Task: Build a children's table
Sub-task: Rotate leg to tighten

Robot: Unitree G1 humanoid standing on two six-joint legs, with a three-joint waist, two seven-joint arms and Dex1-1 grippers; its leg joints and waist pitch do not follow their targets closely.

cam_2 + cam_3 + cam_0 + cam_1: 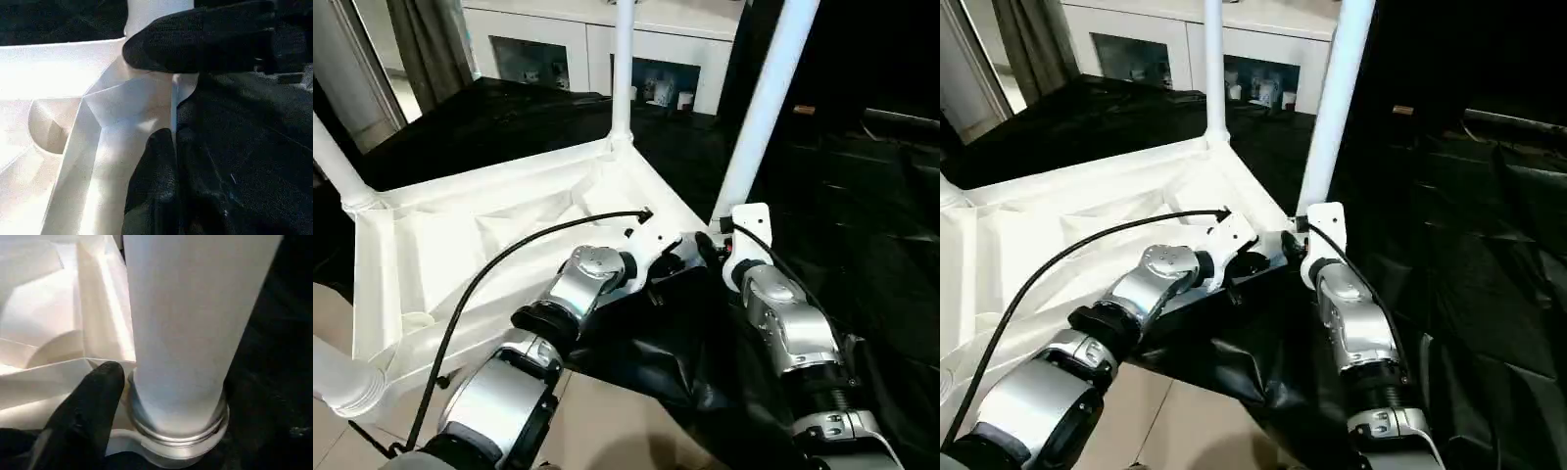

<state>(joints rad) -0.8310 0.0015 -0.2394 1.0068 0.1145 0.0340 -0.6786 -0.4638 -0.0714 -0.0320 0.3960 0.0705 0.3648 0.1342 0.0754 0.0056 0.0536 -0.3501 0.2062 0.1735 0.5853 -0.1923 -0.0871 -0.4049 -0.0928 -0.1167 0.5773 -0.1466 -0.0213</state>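
While upturned, both arms low.

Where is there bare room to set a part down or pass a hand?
Free: the tabletop underside between the far legs, and the black sheet to the right. Crowded: the near corner, where both arms and the right claw flank a leg.

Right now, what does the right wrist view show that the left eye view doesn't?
Right wrist view: the white collar where the near leg seats in its corner socket, with a black finger beside it. Left eye view: the other legs, such as the far leg, both silver forearms and the cabinet. Both: the near leg and the upturned tabletop.
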